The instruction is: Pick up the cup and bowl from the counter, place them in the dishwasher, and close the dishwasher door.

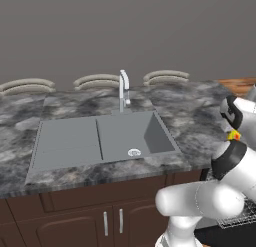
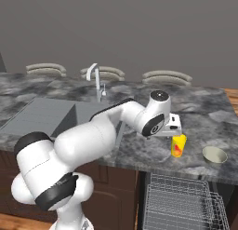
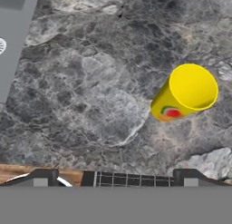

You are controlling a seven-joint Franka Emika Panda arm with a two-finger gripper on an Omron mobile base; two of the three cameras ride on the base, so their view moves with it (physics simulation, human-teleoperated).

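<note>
**Cup pick: centre before descending**

Gripper [image 2: 175, 129] hangs jaws wide, empty, just above the yellow cup [image 3: 186, 94], which sits right of centre in the hand view. Shift toward it, then drop straight. Cup looks upright; the tilted view makes that hard to confirm. Bowl [image 2: 214, 154] waits at right.

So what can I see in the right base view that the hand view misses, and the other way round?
The right base view alone has the pale bowl sitting on the counter to the right of the cup, the faucet behind the sink, and most of the pulled-out wire rack below the counter edge. The hand view alone looks down into the cup's open mouth and catches the sink drain at its left edge. Both share the upright yellow cup with its red and green mark, standing on the marbled counter.
</note>
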